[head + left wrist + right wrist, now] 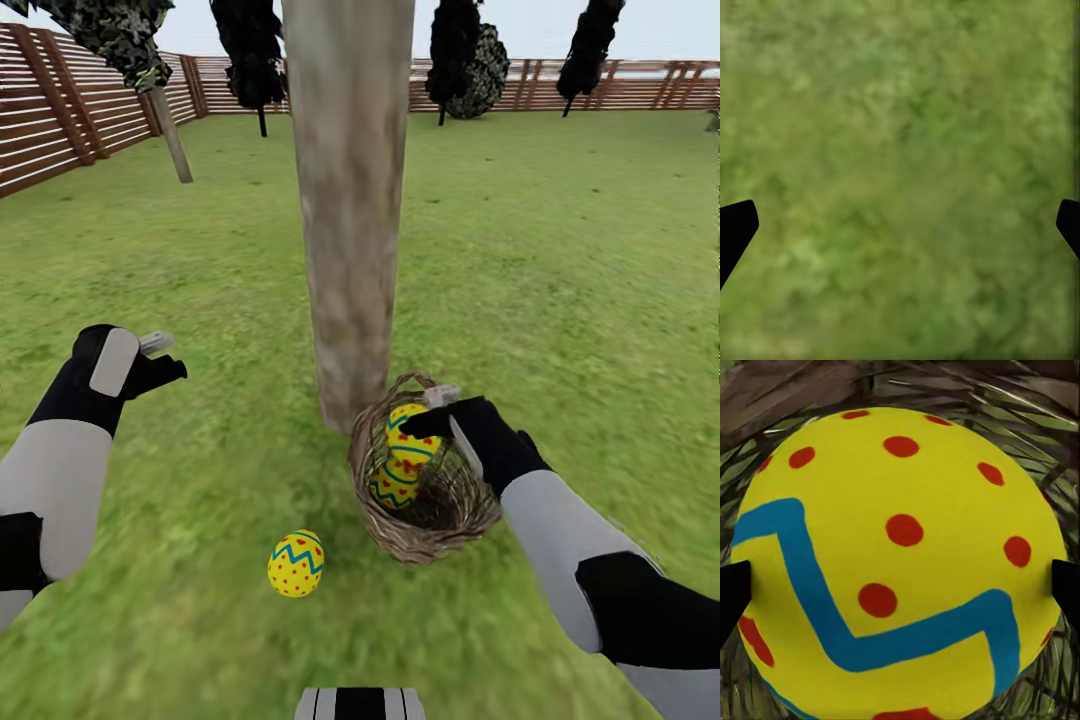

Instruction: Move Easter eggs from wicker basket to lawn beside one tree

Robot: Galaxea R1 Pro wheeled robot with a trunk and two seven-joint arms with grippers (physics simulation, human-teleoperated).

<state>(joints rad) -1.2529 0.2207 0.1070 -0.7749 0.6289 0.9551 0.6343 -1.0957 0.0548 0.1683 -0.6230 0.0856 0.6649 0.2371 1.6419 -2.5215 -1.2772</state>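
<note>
Arms: light-grey forearm shells w/ black joints; black left gripper [165,358] & right gripper [432,408], grey finger pads.

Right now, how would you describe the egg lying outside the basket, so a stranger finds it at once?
Find the thick pale tree trunk in mid-lawn; the wicker basket stands upright at its foot. The egg sits alone on bare grass left of the basket, unlike the two eggs inside.
</note>
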